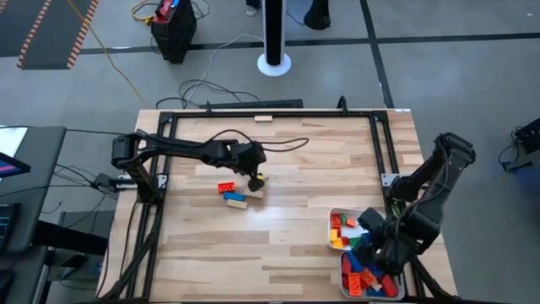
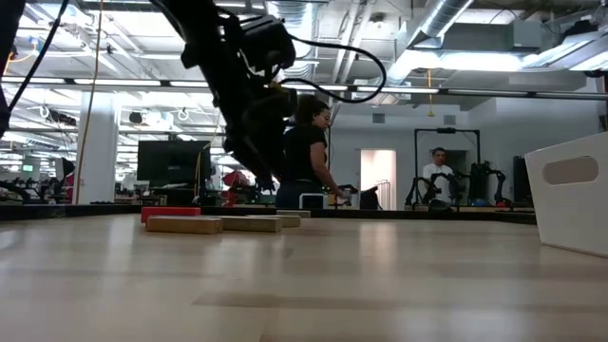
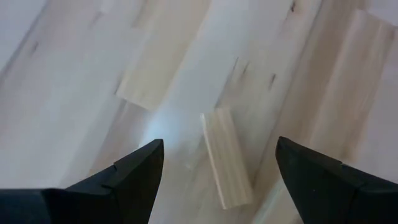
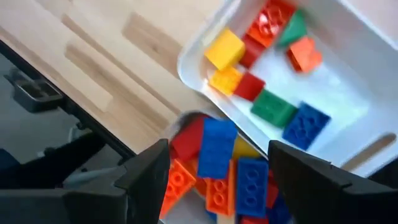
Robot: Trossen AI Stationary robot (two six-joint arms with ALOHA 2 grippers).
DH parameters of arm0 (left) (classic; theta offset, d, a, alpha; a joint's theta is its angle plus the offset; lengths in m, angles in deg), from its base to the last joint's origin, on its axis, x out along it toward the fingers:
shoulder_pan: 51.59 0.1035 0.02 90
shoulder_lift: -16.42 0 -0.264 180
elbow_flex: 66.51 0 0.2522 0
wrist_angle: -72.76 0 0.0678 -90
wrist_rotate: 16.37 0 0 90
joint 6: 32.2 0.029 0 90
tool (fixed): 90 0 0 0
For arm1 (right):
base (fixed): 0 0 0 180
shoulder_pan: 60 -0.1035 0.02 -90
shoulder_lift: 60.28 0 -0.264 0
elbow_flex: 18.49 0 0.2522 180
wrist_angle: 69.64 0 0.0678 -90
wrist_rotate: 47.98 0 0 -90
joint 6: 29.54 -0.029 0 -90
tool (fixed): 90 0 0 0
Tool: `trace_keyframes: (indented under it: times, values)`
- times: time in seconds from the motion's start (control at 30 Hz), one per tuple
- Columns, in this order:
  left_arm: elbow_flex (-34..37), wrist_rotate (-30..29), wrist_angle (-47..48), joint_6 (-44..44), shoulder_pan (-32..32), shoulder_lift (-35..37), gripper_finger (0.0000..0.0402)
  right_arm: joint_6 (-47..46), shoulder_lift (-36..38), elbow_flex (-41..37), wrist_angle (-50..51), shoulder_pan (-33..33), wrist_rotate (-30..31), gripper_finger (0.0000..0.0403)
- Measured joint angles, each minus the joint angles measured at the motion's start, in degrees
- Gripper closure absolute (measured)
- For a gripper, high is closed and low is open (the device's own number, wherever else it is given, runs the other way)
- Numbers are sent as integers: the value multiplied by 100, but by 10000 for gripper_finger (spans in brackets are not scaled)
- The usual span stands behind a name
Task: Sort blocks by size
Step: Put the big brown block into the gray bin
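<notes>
Tan wood: a plain wooden block point(image 3: 227, 158) lies flat on the pale surface point(image 1: 287, 181), in the gap between the left gripper's two dark fingers point(image 3: 127, 180), near the middle.
Left gripper point(image 1: 255, 179): hangs over the middle of the surface, fingers spread wide and holding nothing; in the low view it hovers above the blocks, not touching them.
Key relation: the wooden block sits straight ahead of and below the fingers, its long axis running roughly along their reach and a little tilted, so its narrow width faces the gap. In my judgement a straight drop would put a finger on each long side.
Blocks beside the left fingers: a red block point(image 1: 226, 187), a blue block point(image 1: 233, 196) and a tan block point(image 1: 237, 203) lie close together just to one side.
Nearer arm: the left, plainly; the right is well apart from this cluster.
Right gripper point(image 1: 377, 253): over the two white trays point(image 1: 335, 214), fingers spread, nothing pinched.
Sorted blocks: short red, yellow, green, orange and blue ones lie in one tray; longer blue, orange and red ones fill the tray directly under the right fingers.
</notes>
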Motion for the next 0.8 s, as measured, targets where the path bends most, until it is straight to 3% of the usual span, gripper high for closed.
trace_keyframes:
  times: [0.43,0.8]
  values:
    - [768,-15,-807,151,216,-2,102,427,-13,766,885,528,1191,109]
    - [1244,129,-1744,227,112,-2,102,1408,-13,828,873,1214,1285,110]
